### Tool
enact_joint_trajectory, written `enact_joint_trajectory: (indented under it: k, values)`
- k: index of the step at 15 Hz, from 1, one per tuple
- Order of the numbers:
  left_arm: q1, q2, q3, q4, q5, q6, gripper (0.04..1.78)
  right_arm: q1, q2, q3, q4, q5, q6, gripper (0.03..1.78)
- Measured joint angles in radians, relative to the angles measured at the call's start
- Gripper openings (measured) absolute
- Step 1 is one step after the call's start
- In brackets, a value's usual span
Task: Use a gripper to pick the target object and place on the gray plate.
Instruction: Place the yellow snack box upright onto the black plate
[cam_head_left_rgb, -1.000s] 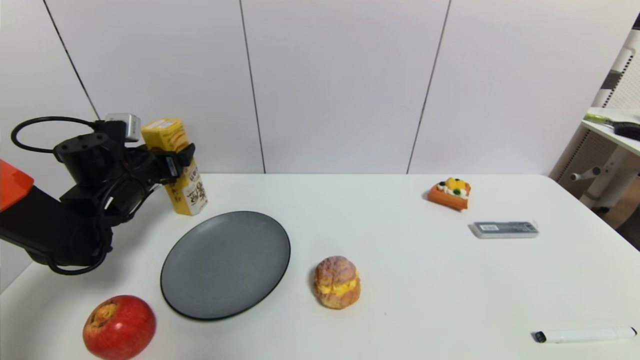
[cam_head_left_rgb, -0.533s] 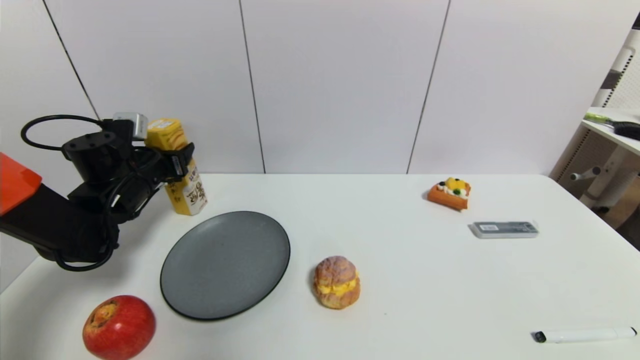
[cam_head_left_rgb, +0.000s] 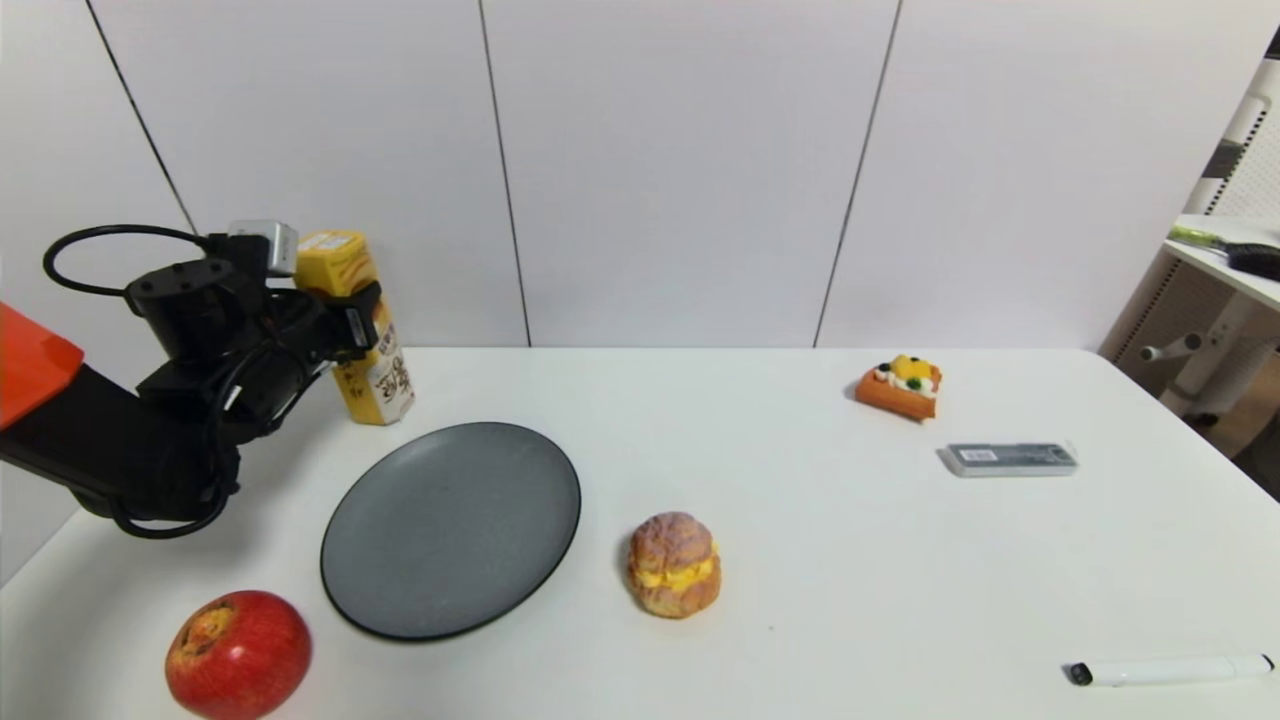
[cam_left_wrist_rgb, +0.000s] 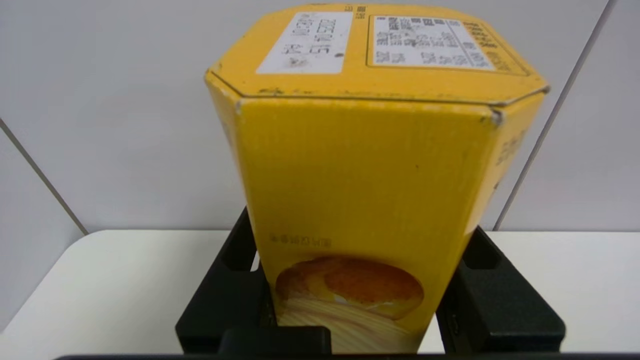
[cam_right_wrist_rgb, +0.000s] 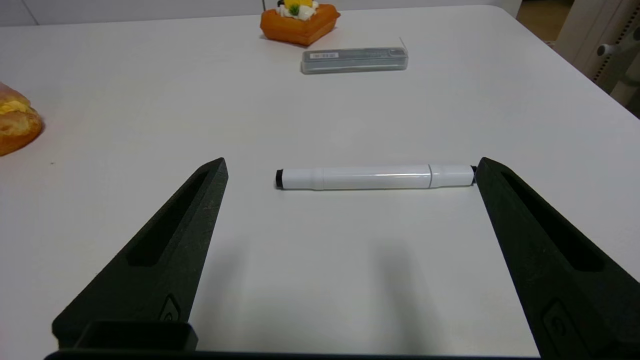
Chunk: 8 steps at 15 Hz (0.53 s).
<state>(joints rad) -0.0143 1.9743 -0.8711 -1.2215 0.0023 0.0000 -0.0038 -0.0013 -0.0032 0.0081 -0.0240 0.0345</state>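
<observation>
right tool (cam_right_wrist_rgb: 350, 260) fingers spread | white marker (cam_right_wrist_rgb: 375, 177) between tips | table (cam_right_wrist_rgb: 150, 100)

Matt yellow cardboard snack box (cam_left_wrist_rgb: 370, 190) (scuffed edges); matt speckled gray plate (cam_head_left_rgb: 450, 527); glossy apple (cam_head_left_rgb: 238, 654); smooth white plastic marker (cam_right_wrist_rgb: 375, 177).

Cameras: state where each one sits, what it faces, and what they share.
Head: high, looking down at the table; left gripper clamps the snack box behind the plate.
Left wrist: faces the box between its fingers.
Right wrist: open right gripper low in front of the marker.
Shared: marker, cream puff.
</observation>
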Motion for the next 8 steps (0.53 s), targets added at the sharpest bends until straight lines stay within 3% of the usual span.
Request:
enact_joint_trajectory:
  k: [5, 8]
  values:
    - [-0.014, -0.127, 0.016, 0.082, -0.002, 0.061, 0.83, 0.000, 0.000, 0.000, 0.000, 0.000, -0.001, 1.71]
    - [-0.081, -0.252, 0.047, 0.217, 0.000, 0.073, 0.83, 0.000, 0.000, 0.000, 0.000, 0.000, 0.000, 1.71]
